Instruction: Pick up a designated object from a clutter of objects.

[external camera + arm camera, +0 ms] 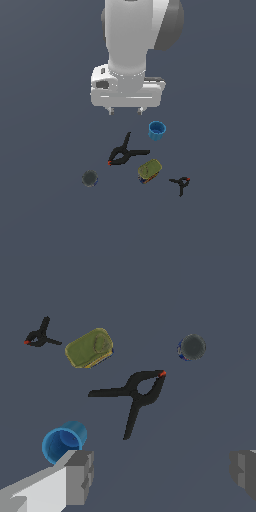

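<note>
Five items lie on the counter; the tool, fingers spread and empty, hangs upper-left of the blue cup.

The exterior view looks steeply down from high up, well back, facing the arm. The wrist view looks down from much nearer. Both share the table's clutter.
</note>
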